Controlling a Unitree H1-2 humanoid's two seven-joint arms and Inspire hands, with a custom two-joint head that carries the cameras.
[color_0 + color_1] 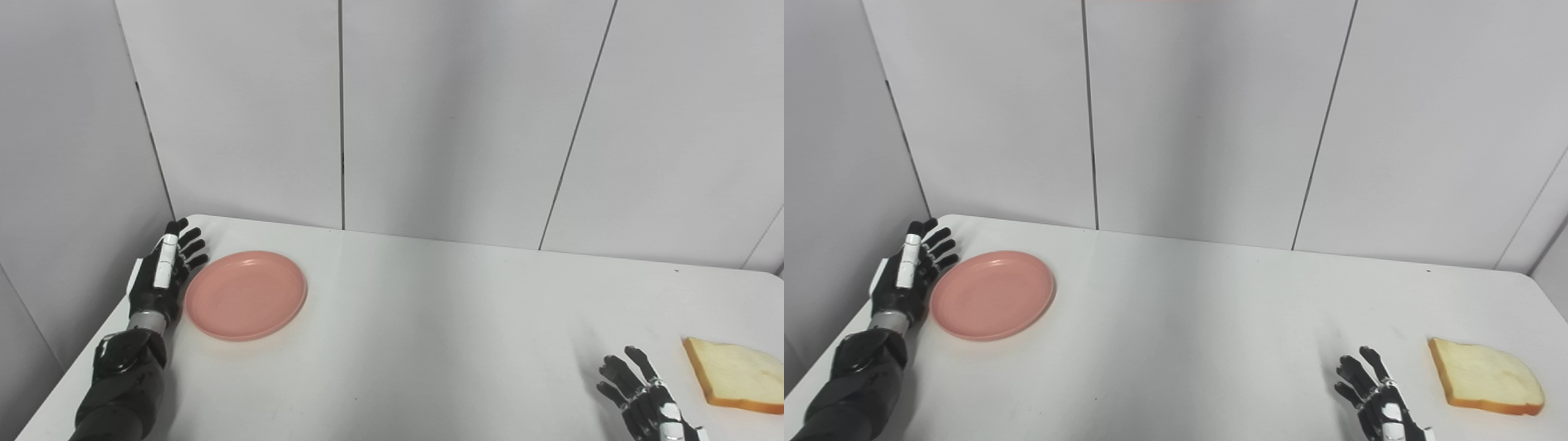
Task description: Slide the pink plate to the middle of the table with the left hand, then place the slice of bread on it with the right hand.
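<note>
Lab test booth: bare white table (429,318), plain grey partition panels (453,116).

Plate (245,294) plain salmon pink, left of frame. Bread (1486,376) pale cream with orange-brown crust, lower right. Table (429,318) white, unpatterned. Left hand (164,274) and right hand (1375,398) black with white and silver parts. Wall panels (459,116) light grey, dark seams.

A flat white rectangular table (429,343) with rounded corners stands against plain grey wall panels (459,116) separated by dark vertical seams.
</note>
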